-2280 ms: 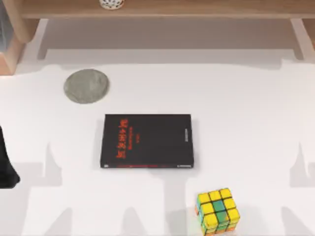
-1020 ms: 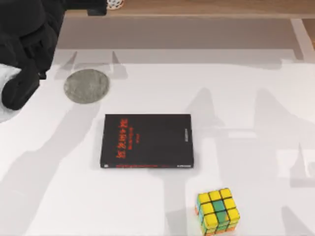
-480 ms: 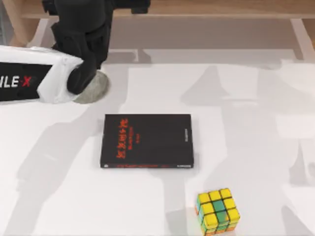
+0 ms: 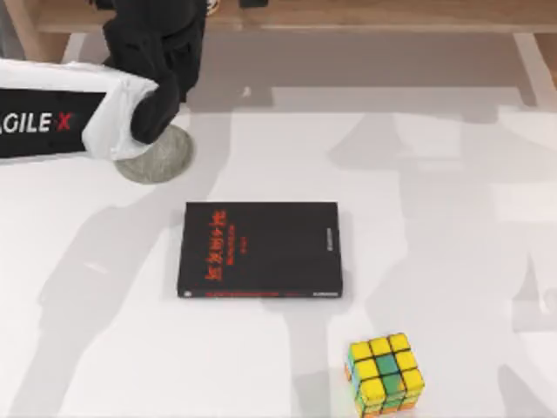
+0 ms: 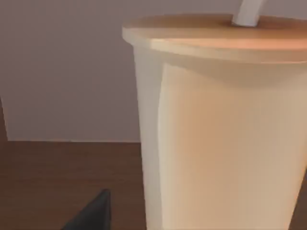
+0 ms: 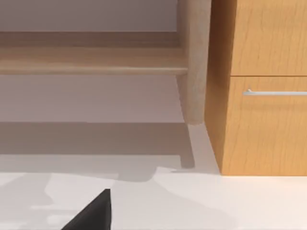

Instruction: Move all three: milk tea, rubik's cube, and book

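Observation:
The milk tea (image 5: 220, 134), a peach-orange cup with a white straw, stands close in front of the left wrist camera on a brown shelf board (image 5: 57, 182). My left gripper (image 4: 165, 13) reaches over the table's back left to the shelf, with its white forearm (image 4: 61, 117) coming in from the left edge. The rubik's cube (image 4: 385, 374), mostly yellow on top, sits near the front edge, right of centre. The book lies flat mid-table. My right arm is parked off to the right.
A black volume with red lettering (image 4: 259, 250) lies flat mid-table. A grey round disc (image 4: 161, 161) sits at the back left, partly under my left arm. The wooden shelf (image 4: 365, 16) runs along the back. A cabinet (image 6: 264, 96) and a post (image 6: 194, 62) face the right wrist.
My left arm has swung in from the left edge to the back left, over the grey disc and up to the shelf. The cube and the black volume have not moved.

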